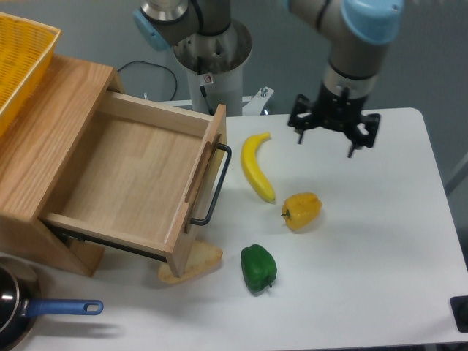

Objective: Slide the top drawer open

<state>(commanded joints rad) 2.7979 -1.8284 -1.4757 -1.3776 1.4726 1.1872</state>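
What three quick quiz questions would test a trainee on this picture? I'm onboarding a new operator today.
1. True or false: the top drawer is pulled out.
2. Which lies closest to the drawer's black handle: A) banana, B) yellow pepper, C) green pepper?
3. Fill in: the gripper is ____ and holds nothing.

Key: 1 true; 2 A; 3 open.

Robot lab: arm pedestal (212, 66) bolted behind white table (365, 292) (trailing cable, grey wall), props laid out.
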